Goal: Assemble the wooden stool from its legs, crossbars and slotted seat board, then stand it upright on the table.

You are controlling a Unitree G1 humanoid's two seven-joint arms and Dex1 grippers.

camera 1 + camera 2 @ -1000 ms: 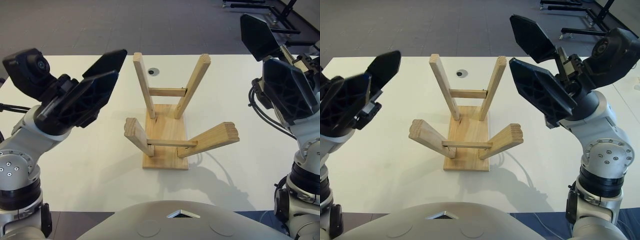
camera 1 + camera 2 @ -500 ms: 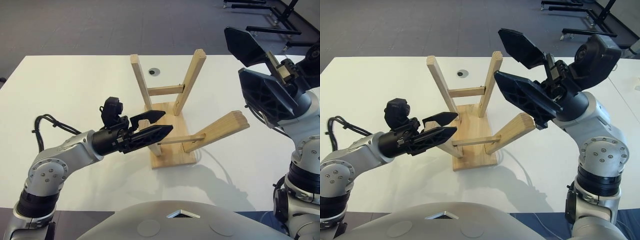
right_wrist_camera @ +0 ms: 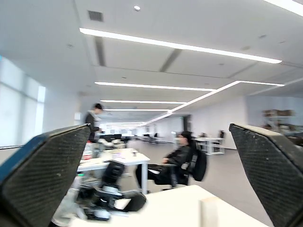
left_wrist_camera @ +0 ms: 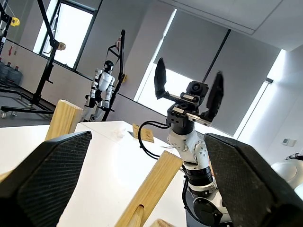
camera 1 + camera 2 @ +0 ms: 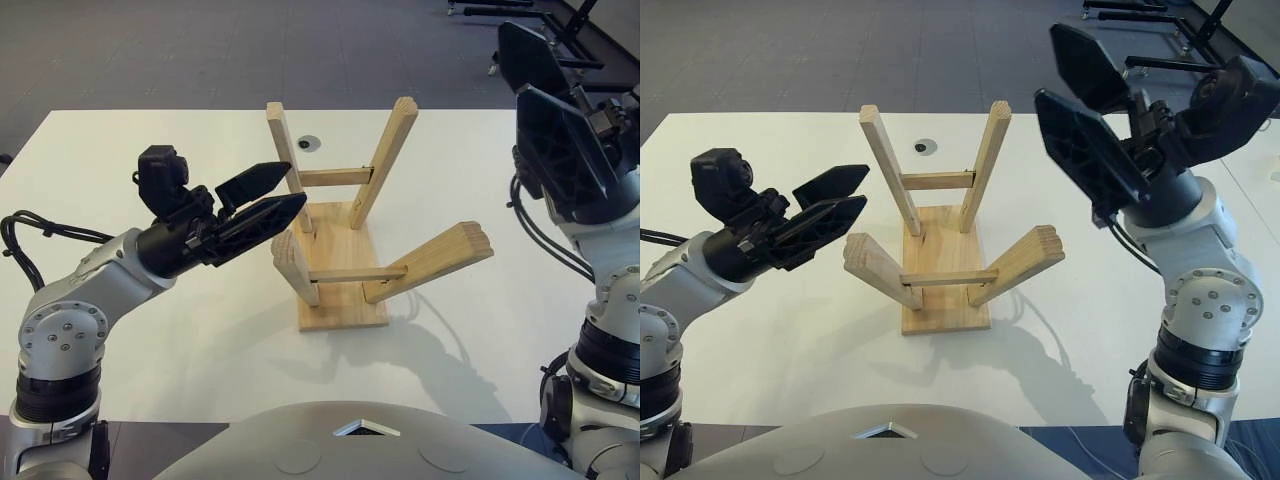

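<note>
The wooden stool lies upside down mid-table, its seat board (image 5: 343,306) flat on the surface. Two far legs (image 5: 283,160) (image 5: 386,158) stand up, joined by a crossbar (image 5: 335,177). The near left leg (image 5: 293,262) and near right leg (image 5: 430,262) splay outward, with a second crossbar (image 5: 355,273) between them. My left gripper (image 5: 275,198) hovers open just left of the near left leg, touching nothing. Raised to the right of the stool, my right gripper (image 5: 512,65) is open and holds nothing. In the left wrist view, my left gripper (image 4: 147,137) frames a leg (image 4: 149,189).
The white table (image 5: 150,330) has bare room on both sides of the stool. A small round grommet (image 5: 308,143) sits behind the far legs. Dark floor lies past the far edge, and black stands (image 5: 540,10) are at the back right.
Half a second ago my left gripper was low at the near left leg; it has drawn back up and to the left. My right gripper swung in, then back out to the right.
</note>
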